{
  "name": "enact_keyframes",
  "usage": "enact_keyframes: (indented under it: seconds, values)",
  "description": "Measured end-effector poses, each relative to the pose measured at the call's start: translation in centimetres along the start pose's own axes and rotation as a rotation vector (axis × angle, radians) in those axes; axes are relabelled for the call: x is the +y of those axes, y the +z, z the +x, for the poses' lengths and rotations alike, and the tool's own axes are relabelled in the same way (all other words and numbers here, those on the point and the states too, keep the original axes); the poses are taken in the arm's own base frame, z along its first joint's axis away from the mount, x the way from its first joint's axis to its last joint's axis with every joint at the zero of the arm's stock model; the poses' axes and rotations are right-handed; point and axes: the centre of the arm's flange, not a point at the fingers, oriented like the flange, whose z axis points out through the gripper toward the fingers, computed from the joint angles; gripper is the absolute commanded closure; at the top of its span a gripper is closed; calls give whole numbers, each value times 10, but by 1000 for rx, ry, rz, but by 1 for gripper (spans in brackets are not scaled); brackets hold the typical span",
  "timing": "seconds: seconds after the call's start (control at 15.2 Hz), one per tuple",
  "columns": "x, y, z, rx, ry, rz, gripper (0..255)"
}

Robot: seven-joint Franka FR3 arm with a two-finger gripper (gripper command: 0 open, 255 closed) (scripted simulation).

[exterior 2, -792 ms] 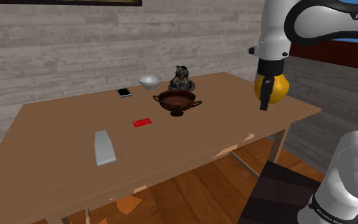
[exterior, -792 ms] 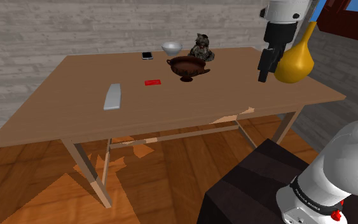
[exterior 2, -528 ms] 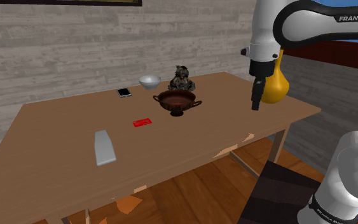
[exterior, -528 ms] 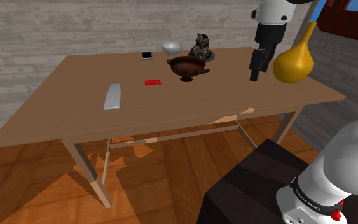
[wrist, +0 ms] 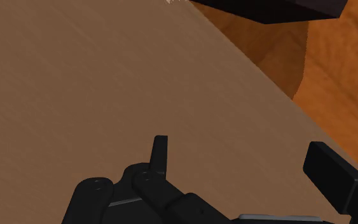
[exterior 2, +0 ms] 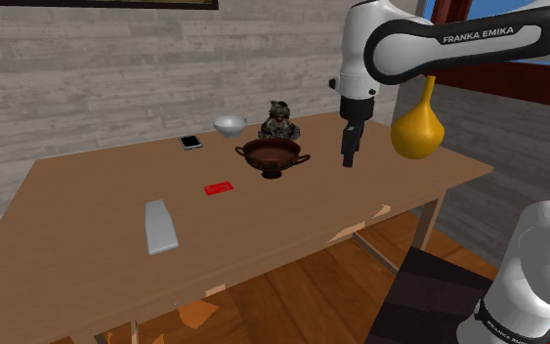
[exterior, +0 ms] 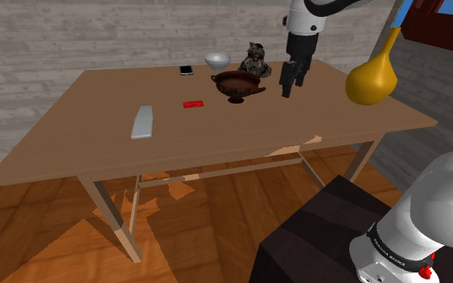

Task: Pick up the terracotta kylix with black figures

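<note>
The kylix (exterior: 236,83) is a dark brown footed bowl with two side handles, upright on the far middle of the wooden table (exterior: 72,137). In the second exterior view the kylix (exterior 2: 273,154) stands just left of my hand. My black gripper (exterior: 286,88) hangs fingers-down above the tabletop, a short way to the shoulder view's right of the kylix and not touching it. From the other side the gripper (exterior 2: 347,156) sits about level with the bowl. In the wrist view the gripper (wrist: 241,149) is open, its fingers apart over bare tabletop.
A yellow gourd-shaped vase (exterior: 372,76) stands at the shoulder view's right of the gripper. Behind the kylix are a dark figurine (exterior: 256,59), a white bowl (exterior: 216,59) and a phone (exterior: 186,70). A red card (exterior: 193,104) and a grey remote (exterior: 143,122) lie further left.
The arm has swung from in front of the yellow vase toward the shoulder view's left, ending close beside the kylix. Nothing on the table has moved.
</note>
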Motion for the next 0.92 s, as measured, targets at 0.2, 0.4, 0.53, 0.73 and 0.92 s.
enact_keyframes:
  seconds: [0.2, 0.4, 0.53, 0.73, 0.92]
  values:
    - [2, 3, 38, 18, -20, -6, 0]
    - [-1, 7, 74, 36, -40, -13, 0]
    - [1, 11, 100, 48, -52, -17, 0]
    - [-2, 15, 134, 65, -72, -24, 0]
    - [-3, 15, 172, 85, -91, -31, 0]
